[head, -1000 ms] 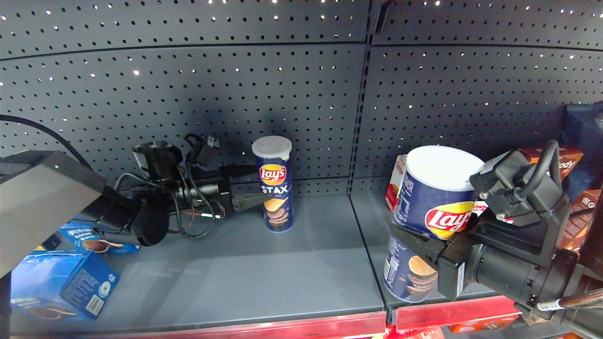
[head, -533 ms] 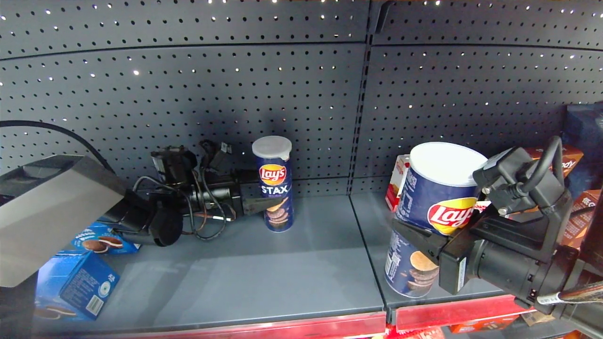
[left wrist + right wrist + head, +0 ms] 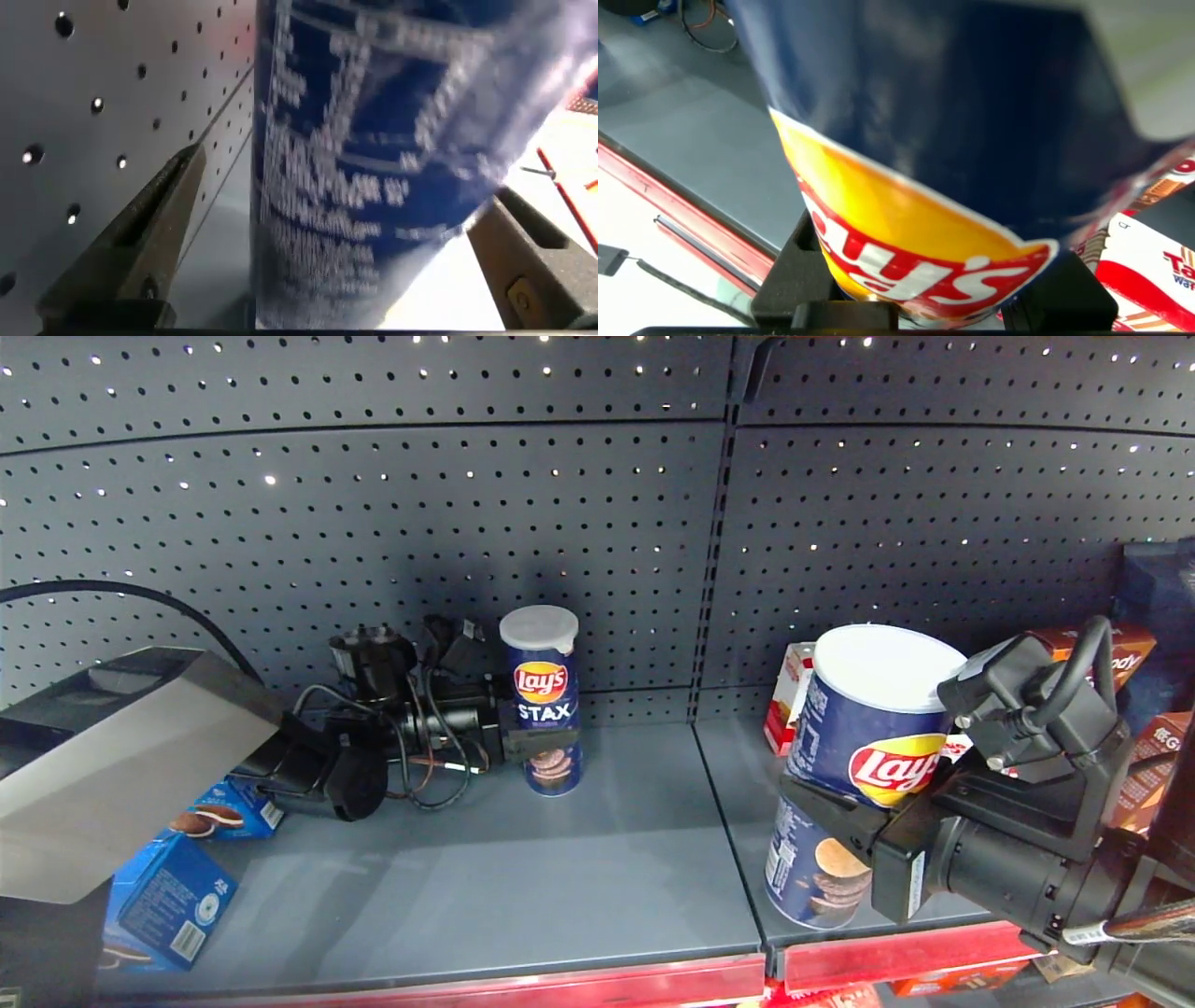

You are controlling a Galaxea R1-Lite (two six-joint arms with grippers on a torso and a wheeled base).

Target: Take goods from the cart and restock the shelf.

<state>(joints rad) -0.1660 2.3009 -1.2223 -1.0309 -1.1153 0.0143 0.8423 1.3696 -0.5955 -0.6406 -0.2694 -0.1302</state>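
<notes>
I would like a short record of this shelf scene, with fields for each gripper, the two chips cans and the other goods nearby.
left gripper: open, one finger on each side of the standing chips can, with gaps
standing chips can: upright, lid on, near the back of the shelf
right gripper: shut on the held chips can
held chips can: tilted, at the shelf's front edge; contact with the shelf unclear
other goods: blue cookie boxes at the left, red and white box behind the held can

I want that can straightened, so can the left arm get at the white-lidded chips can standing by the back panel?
Probably yes: the left gripper sits at the chips can, an open finger on each side, nothing between. The right gripper, shut on a second chips can, is well aside.
</notes>
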